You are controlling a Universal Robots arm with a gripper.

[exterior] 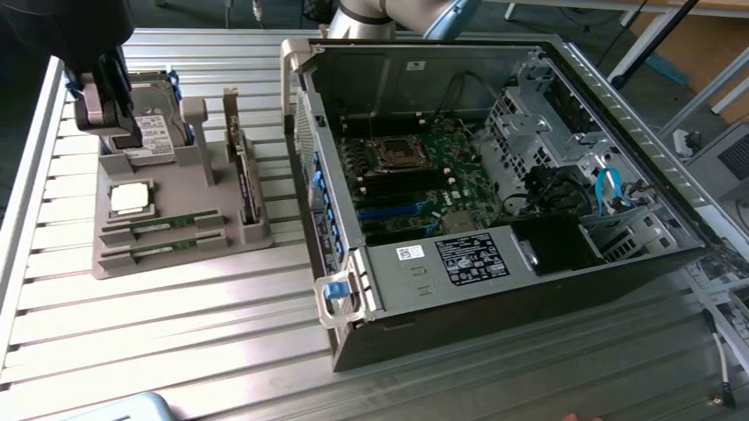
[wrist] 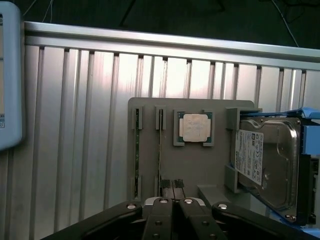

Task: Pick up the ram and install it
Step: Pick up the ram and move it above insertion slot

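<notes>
A ribbed metal bench (exterior: 175, 342) carries a grey tray (exterior: 188, 197), with an open computer case (exterior: 492, 175) beside the tray. The ram (exterior: 160, 225) lies slotted in the tray by its twin stick (exterior: 158, 250). Above the tray, the hand (wrist: 173, 186) hangs narrow and empty.

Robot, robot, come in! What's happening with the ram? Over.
Hand shut, empty, above the grey plastic parts tray. Both thin green ram sticks sit in their tray slots. Nothing lies on them.

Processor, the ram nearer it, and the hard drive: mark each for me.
processor (exterior: 129, 198), exterior view, centre of its silver lid.
ram (exterior: 158, 224) nearer it, exterior view, middle of the green board.
hard drive (wrist: 265, 160), wrist view, metal top cover.
</notes>
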